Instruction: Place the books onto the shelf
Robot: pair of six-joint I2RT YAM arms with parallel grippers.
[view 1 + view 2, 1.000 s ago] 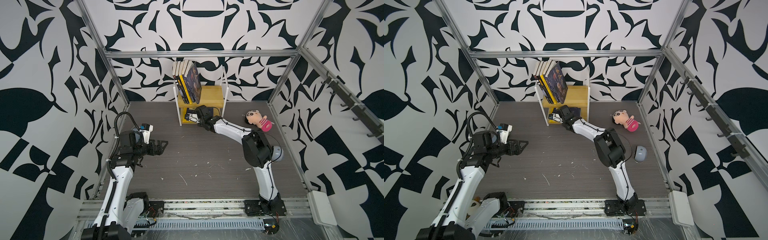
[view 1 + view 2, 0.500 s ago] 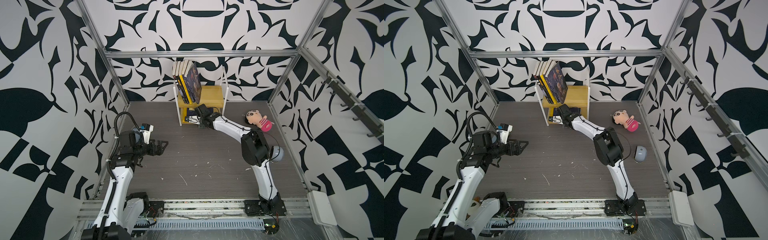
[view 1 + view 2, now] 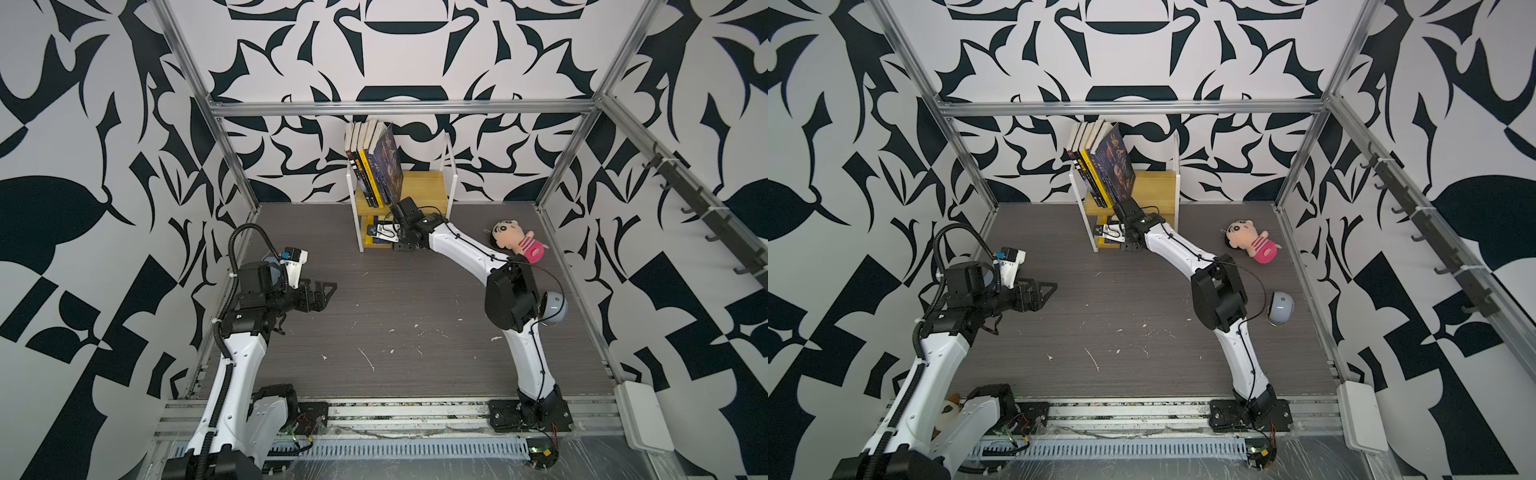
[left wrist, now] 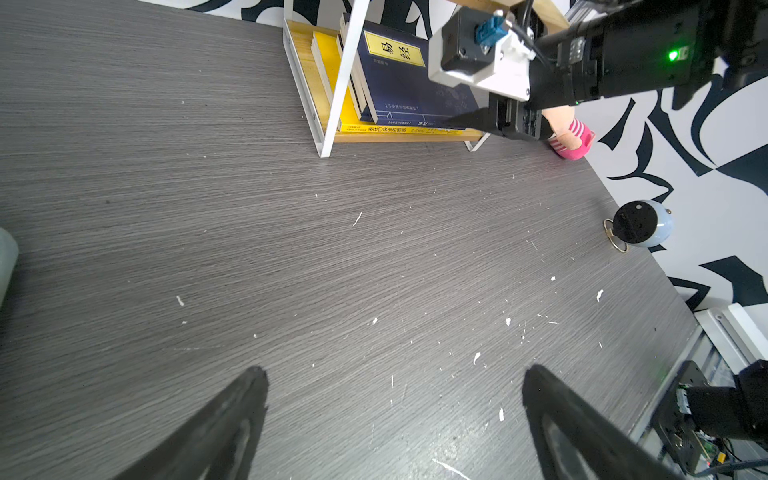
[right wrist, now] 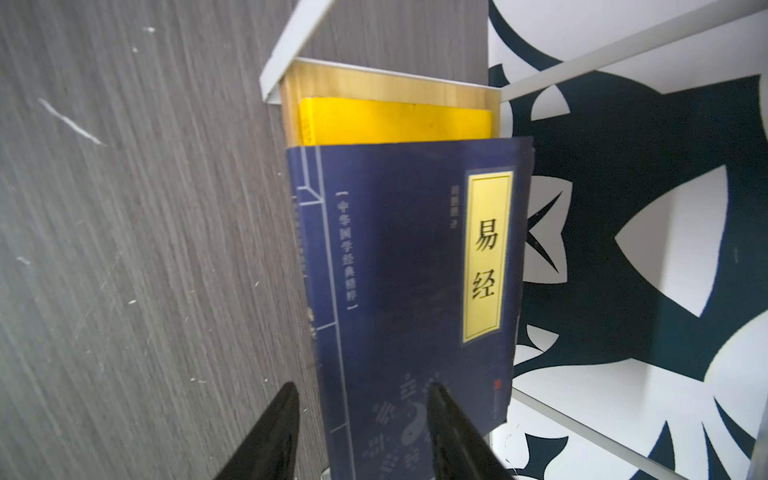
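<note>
Right claw [image 5: 362,388]: jaws parted, clamped on nothing. One finger sits off the spine side of the navy book [image 5: 395,270], the other over its cover.
Navy book: in the lower tier of the shelf [image 5: 374,79], lying flat on a yellow book [image 5: 395,120]. Cannot tell how deep it sits.
Step, judged: opening the jaws at the already placed book to push or adjust it.
Doing it well: keep any push gentle and inward, so the finger over the cover does not drag the book out. Stay low under the upper board and clear of the white frame post.
Risk: the cover is slick on the yellow book, so a brush could slide it forward.
Top row [image 3: 374,166]: books standing at the left end of the upper board, the outermost tilted.
Left claw [image 4: 395,370]: wide open, empty, over bare table [image 3: 395,332], well apart from the shelf.
Table: no book seen on it in both top views, so the task looks nearly done.
Doll [image 3: 515,245]: near the right wall; leave it.
</note>
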